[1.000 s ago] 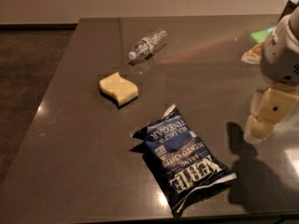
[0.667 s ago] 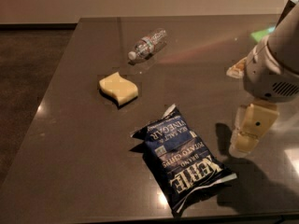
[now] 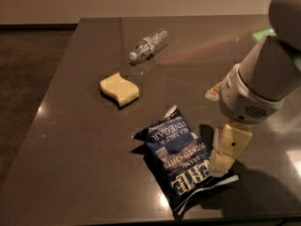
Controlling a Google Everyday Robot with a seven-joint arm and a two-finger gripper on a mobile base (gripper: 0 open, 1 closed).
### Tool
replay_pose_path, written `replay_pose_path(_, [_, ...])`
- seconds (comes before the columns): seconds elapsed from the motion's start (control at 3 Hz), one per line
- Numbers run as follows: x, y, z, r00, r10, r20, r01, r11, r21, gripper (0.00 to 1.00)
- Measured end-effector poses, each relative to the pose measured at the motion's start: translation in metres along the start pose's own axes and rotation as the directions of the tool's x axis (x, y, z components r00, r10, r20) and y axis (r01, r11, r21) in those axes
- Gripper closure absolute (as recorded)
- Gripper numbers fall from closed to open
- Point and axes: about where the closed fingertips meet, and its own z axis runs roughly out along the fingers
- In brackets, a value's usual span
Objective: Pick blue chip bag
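the crinkly navy-blue chip bag (image 3: 181, 161) lies flat on the dark desk (image 3: 70, 149), the cream tool (image 3: 225, 153) at its right edge; open or closed, cannot tell. a yellow wavy sponge (image 3: 119, 89) and clear plastic bottle (image 3: 148, 44) lie farther back.

A: What is hidden?
B: The gripper (image 3: 222, 161), at the right edge of the blue chip bag (image 3: 181, 159), covers part of it; the arm (image 3: 268, 74) is cut off top right.
A: And the label on the bottle (image 3: 149, 44)?
B: Too small to read.

Likely an office or lab: glossy dark table (image 3: 84, 164), brown carpet (image 3: 28, 79), bare pale wall (image 3: 141, 1); pincer (image 3: 221, 161) low over the table.
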Motion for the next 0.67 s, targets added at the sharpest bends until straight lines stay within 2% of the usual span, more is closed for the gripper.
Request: replay_pose_path(0.67, [-0.017,0.019,0.038,0.999,-0.037,0.019,0.039,0.9965,-0.074,0.0])
